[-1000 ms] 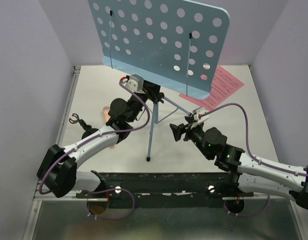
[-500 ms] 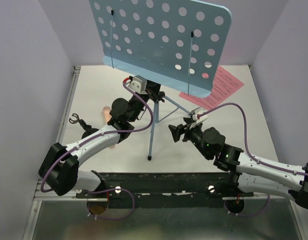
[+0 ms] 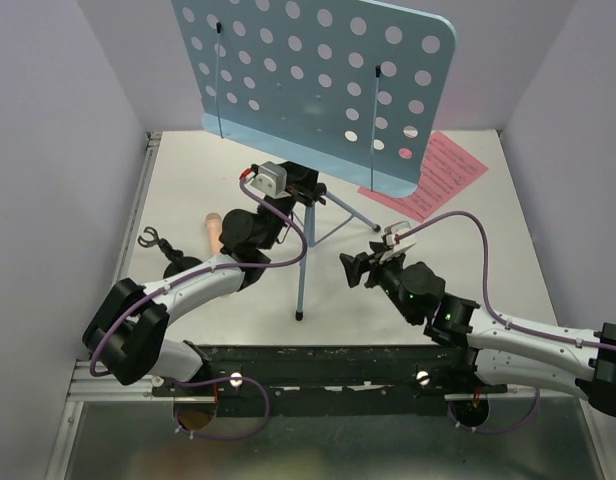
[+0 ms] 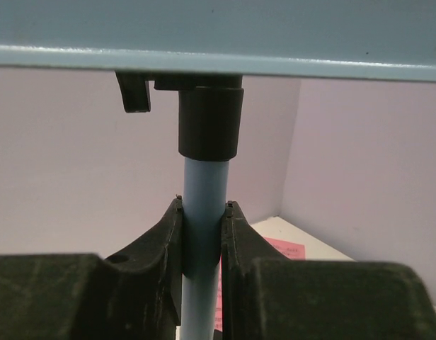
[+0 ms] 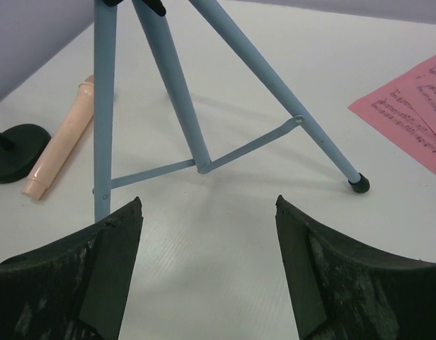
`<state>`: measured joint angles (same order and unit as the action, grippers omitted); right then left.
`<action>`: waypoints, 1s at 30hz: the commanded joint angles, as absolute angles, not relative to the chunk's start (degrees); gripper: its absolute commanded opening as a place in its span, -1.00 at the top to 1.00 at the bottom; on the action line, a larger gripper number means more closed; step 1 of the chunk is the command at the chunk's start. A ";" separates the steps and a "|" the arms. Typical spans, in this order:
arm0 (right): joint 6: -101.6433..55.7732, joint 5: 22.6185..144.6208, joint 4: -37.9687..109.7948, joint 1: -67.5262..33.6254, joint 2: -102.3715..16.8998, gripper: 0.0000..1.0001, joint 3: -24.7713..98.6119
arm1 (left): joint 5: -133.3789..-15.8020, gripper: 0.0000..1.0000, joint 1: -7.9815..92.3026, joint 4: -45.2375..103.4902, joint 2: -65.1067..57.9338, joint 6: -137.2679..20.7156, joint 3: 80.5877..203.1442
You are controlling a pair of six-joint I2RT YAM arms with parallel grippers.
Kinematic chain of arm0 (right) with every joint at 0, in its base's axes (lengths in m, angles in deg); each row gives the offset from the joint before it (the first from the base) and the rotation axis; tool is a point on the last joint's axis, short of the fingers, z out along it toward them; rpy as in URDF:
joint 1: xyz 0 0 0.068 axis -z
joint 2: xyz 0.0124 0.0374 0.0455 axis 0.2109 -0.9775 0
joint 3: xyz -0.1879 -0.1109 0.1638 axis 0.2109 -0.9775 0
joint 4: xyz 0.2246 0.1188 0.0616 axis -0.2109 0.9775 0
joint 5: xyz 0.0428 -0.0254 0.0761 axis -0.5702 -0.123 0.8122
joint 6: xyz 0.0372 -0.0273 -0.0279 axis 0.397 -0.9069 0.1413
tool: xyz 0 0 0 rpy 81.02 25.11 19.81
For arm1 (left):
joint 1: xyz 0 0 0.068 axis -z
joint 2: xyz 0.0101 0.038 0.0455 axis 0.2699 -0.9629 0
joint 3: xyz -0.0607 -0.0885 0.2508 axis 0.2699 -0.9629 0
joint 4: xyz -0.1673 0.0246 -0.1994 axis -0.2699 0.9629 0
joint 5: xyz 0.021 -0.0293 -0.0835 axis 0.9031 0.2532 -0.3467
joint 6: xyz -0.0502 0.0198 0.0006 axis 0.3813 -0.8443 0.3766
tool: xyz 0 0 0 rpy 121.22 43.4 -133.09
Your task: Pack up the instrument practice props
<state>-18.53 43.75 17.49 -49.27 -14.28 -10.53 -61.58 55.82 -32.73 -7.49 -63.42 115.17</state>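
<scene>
— Pink sheet-music pages [image 3: 443,172] lie on the table [image 3: 188,180] at the far right, partly hidden by the desk. The toy microphone [image 3: 214,228] and black mic stand [image 5: 16,152] sit to the left.
— And the light-blue music stand [image 3: 318,80]?
— It stands upright mid-table with its hole-dotted desk tilted. The left gripper [image 4: 202,237] pinches its pole just under the desk. The right gripper [image 5: 207,212] hangs spread before the legs.

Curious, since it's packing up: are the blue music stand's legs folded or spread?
Spread. The music stand stands upright, its three legs splayed apart and the braces between them extended.
</scene>
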 commanded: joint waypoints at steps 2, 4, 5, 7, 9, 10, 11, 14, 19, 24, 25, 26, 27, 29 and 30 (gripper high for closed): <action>-17.09 38.98 8.44 -49.61 -16.32 -0.64 -13.83 | -57.54 1.00 56.79 -22.56 -12.02 -58.17 107.94; -17.01 38.63 4.75 -49.61 -17.46 -0.64 -15.07 | -57.10 1.00 56.88 -23.17 -12.73 -57.55 106.79; -16.92 38.80 2.30 -49.61 -18.34 -0.64 -15.85 | -56.93 1.00 57.06 -23.35 -12.99 -57.29 106.35; -16.92 39.94 -3.33 -49.61 -20.53 -0.64 -16.91 | -56.14 1.00 57.32 -23.52 -13.34 -56.59 104.86; -16.92 41.34 -8.34 -49.61 -24.21 -0.64 -17.09 | -55.35 1.00 57.67 -23.88 -13.08 -55.71 103.02; -16.92 41.70 -10.71 -49.61 -26.58 -0.64 -16.74 | -54.82 1.00 57.93 -24.14 -12.73 -55.27 102.05; -16.83 41.61 -12.65 -49.61 -28.87 -0.64 -16.39 | -54.47 1.00 58.28 -24.05 -12.30 -55.01 101.00; -18.40 41.35 -21.34 -49.44 -37.21 -0.64 -14.99 | -53.24 1.00 58.81 -24.05 -11.06 -54.39 98.27; -19.91 43.54 -32.52 -49.08 -47.42 -0.60 -11.39 | -51.92 1.00 59.34 -23.88 -9.13 -53.86 95.71; -19.90 47.76 -35.87 -48.47 -50.68 -0.55 -8.75 | -52.53 1.00 59.43 -20.81 -8.51 -55.62 97.64; -19.99 48.81 -35.96 -48.29 -51.04 -0.54 -8.13 | -52.62 1.00 59.52 -20.54 -8.77 -55.62 97.91; -20.08 49.60 -35.70 -48.12 -51.56 -0.54 -7.26 | -52.53 1.00 59.52 -20.62 -9.04 -55.62 97.82; -20.26 50.05 -35.09 -48.03 -52.35 -0.53 -6.12 | -52.44 1.00 59.61 -20.71 -9.21 -55.36 97.82; -20.43 50.66 -34.03 -47.68 -53.76 -0.52 -4.36 | -52.27 1.00 59.69 -21.15 -9.65 -54.92 97.65; -20.35 50.93 -33.68 -47.24 -54.55 -0.50 -3.65 | -52.18 1.00 59.78 -21.41 -9.74 -54.57 97.39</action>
